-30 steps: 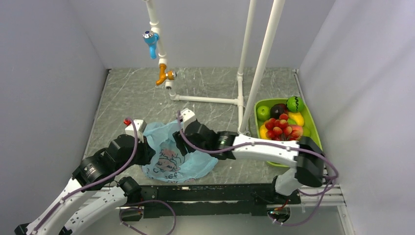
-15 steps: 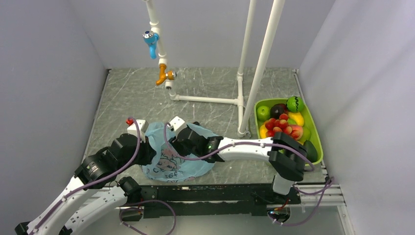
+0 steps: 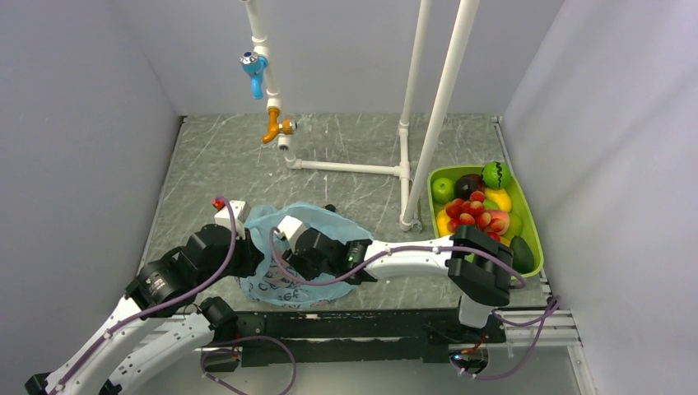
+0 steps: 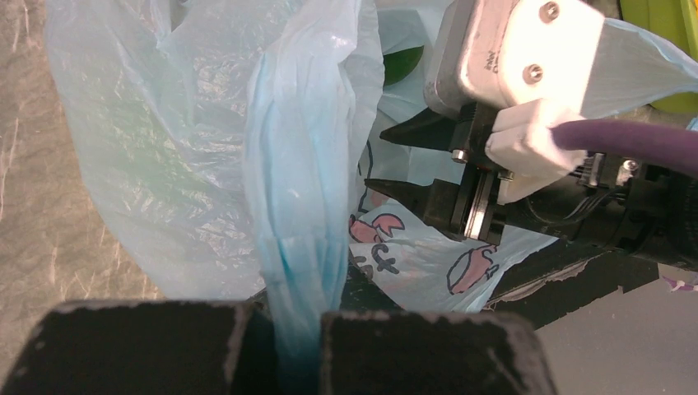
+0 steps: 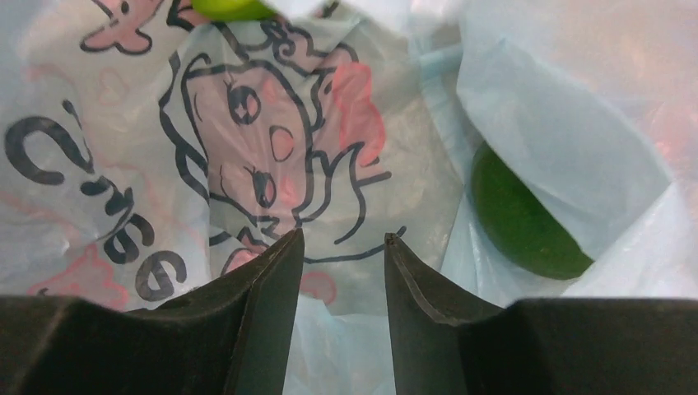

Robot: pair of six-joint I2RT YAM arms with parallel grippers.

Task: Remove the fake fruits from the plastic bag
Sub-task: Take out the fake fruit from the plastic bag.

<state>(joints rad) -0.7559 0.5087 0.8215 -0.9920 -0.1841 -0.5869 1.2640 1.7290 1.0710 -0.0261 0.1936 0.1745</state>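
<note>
Bag: the thin, light-blue crinkly plastic bag (image 3: 262,284) lies on the grey marbled table (image 3: 214,156), near our arm bases.
Left gripper (image 4: 298,346): we hold it clenched on a gathered fold of the bag.
Right gripper (image 5: 342,247): fingers slightly apart, grasping nothing; it has moved further left, deeper into the bag.
Inside: we see a dark green round fruit (image 5: 518,222) to the right of these fingers.

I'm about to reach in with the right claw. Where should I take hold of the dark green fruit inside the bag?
Grip the dark green fruit across its exposed lower-left curve, coming in from the left, where the right claw sits open. A fold of the plastic bag drapes over the fruit's upper right, so closing there would likely pinch film rather than fruit.
</note>
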